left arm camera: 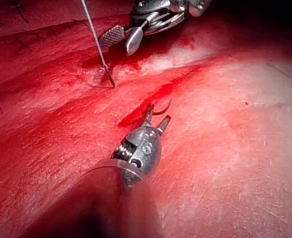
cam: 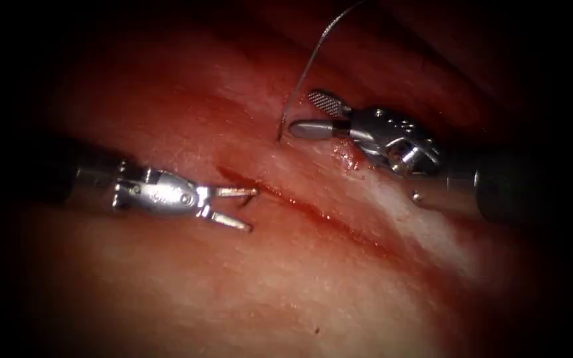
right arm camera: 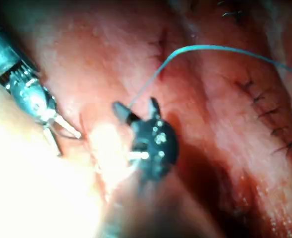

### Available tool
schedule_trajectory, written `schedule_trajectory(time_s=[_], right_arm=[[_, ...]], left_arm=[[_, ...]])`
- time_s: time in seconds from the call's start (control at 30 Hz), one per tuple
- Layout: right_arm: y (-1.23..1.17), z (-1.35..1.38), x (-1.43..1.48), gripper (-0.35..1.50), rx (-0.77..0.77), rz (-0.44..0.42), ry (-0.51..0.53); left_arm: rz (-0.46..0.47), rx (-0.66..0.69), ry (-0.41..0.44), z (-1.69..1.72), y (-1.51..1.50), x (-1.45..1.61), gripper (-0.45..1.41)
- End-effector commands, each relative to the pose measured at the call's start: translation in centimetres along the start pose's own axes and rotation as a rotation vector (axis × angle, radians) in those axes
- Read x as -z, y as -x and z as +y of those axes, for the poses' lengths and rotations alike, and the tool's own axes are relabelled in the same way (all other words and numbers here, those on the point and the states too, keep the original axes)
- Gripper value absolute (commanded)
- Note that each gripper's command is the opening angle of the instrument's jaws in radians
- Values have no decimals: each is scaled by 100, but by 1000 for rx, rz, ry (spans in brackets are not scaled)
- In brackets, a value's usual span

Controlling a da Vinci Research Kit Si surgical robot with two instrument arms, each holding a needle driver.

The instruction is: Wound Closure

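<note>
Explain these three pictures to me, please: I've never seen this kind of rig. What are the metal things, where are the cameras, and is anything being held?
This is a surgical practice robot working on pork belly, the tissue. The endoscope view looks down at the cut, wet with red fluid. The other two views come from cameras riding near each arm's wrist.

The left tool has its jaws open at the cut, holding nothing. The right tool, also open and empty, sits on the cut's right side. Beside it the thread enters the tissue. A thin curve by the left tool's jaws in the left wrist view may be the needle; I cannot be sure.

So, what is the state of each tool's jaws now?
Left tool: open; a thin curved needle sits at its jaws, grip unclear.
Right tool: open, holding nothing.
</note>
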Motion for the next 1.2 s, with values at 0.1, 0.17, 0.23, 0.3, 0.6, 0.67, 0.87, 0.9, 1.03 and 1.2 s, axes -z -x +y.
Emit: schedule_trajectory(time_s=[0.1,0.17,0.23,0.3,0.6,0.67,0.87,0.9,1.03,1.2], right_arm=[[4,0,-8,118,0,0,-2],[4,0,-8,118,0,0,-3],[4,0,-8,118,0,0,-3],[4,0,-8,118,0,0,-3],[5,-1,-8,113,7,1,-3],[6,-1,-8,113,7,1,-2],[9,-4,-9,105,-15,0,-3],[9,-5,-9,103,-21,-1,-4],[11,-9,-7,81,-61,-16,-48],[3,-12,0,69,-93,-20,-53]], left_arm=[[2,28,-1,2,6,-3,-45],[9,51,-2,1,7,-2,-45],[24,60,-11,0,8,-2,-45],[32,81,9,3,9,-3,-45],[62,460,60,23,-27,19,-45],[74,516,70,25,-41,28,-45],[102,645,143,55,-97,46,-45],[101,645,150,59,-102,46,-45],[109,607,176,63,-141,55,-45],[113,483,113,54,-165,65,-45]])
